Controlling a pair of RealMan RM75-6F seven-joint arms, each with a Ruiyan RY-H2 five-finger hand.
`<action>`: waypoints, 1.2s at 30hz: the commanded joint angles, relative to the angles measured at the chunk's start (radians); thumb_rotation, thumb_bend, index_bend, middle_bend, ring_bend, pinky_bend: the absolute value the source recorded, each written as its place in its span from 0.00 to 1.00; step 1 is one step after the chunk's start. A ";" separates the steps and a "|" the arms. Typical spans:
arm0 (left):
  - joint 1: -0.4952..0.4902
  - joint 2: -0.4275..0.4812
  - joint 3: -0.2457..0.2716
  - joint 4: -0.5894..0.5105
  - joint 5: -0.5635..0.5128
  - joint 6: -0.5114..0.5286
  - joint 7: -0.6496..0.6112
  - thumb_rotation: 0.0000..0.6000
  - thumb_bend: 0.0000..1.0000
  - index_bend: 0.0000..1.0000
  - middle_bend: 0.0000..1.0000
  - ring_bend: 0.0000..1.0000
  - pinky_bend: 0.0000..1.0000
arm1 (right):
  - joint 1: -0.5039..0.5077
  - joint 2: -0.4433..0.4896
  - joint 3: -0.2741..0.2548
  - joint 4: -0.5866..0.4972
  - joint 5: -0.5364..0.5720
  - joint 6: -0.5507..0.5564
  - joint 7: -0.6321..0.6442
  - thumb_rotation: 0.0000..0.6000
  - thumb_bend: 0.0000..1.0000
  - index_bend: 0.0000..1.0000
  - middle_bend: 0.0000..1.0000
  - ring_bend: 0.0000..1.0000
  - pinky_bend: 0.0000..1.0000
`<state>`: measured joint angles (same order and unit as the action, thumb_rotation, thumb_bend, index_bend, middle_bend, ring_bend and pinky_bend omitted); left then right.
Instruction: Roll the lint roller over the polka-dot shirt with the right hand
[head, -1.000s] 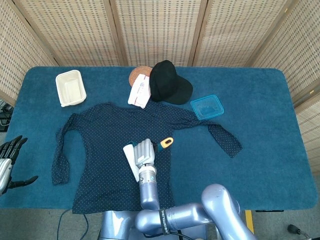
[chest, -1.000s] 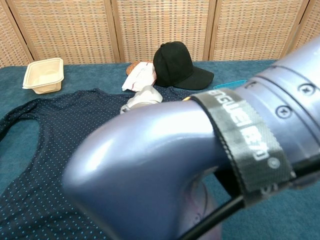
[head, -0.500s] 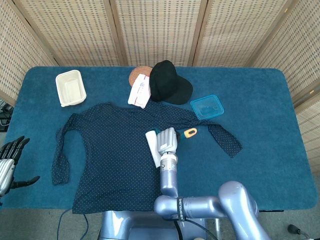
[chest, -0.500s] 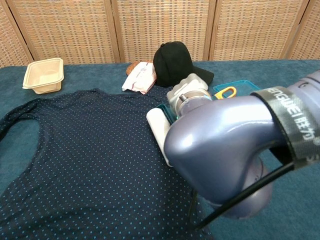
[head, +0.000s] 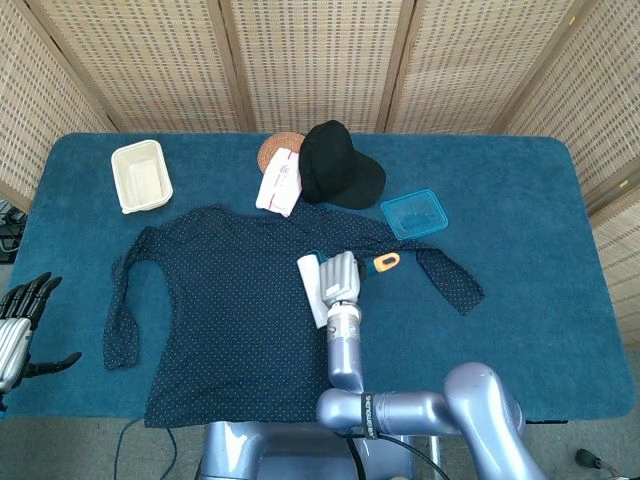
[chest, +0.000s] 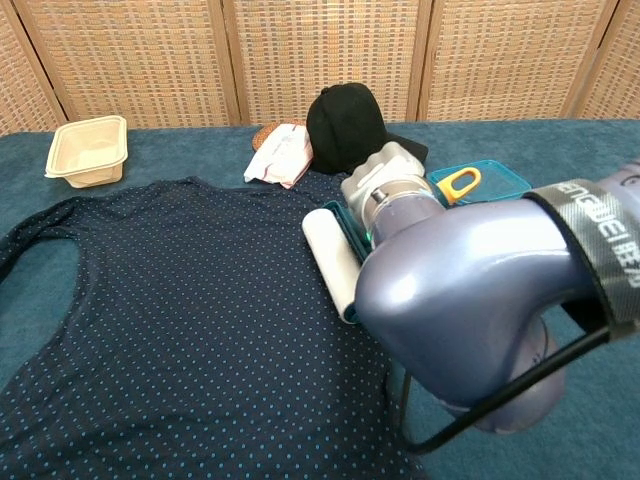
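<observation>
The navy polka-dot shirt (head: 225, 300) (chest: 180, 320) lies spread flat on the blue table. My right hand (head: 340, 278) (chest: 395, 190) grips the lint roller, whose white roll (head: 310, 288) (chest: 335, 262) rests on the shirt's right side. The roller's orange handle end (head: 386, 262) (chest: 460, 183) sticks out to the right of the hand. My left hand (head: 22, 325) hangs at the table's left edge, off the shirt, fingers spread and holding nothing.
A black cap (head: 338, 165) (chest: 355, 128), a white packet (head: 279, 183) (chest: 281, 154) and a round brown coaster (head: 280, 148) sit behind the shirt. A beige tray (head: 141, 176) (chest: 88, 149) is at the far left, a blue container lid (head: 413, 213) (chest: 490, 178) to the right.
My right hand carried the roller up and to the right over the shirt, from the lower middle to the right side near the sleeve. The left hand barely moved.
</observation>
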<state>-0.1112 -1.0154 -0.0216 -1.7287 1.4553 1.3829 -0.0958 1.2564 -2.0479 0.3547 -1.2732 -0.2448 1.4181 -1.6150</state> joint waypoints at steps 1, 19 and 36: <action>0.001 0.002 -0.001 0.001 0.001 0.002 -0.008 1.00 0.00 0.00 0.00 0.00 0.00 | 0.041 -0.058 0.005 -0.031 -0.028 0.007 -0.027 1.00 0.89 0.73 1.00 1.00 1.00; -0.002 0.005 0.001 0.007 0.003 -0.003 -0.018 1.00 0.00 0.00 0.00 0.00 0.00 | 0.085 -0.219 -0.001 0.010 -0.126 0.024 -0.093 1.00 0.89 0.73 1.00 1.00 1.00; -0.009 -0.007 0.002 0.003 -0.005 -0.016 0.013 1.00 0.00 0.00 0.00 0.00 0.00 | -0.101 0.006 -0.126 0.044 -0.223 -0.026 -0.029 1.00 0.89 0.71 1.00 1.00 1.00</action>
<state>-0.1202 -1.0217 -0.0196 -1.7257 1.4506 1.3677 -0.0830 1.1628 -2.0498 0.2341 -1.2341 -0.4635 1.3989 -1.6496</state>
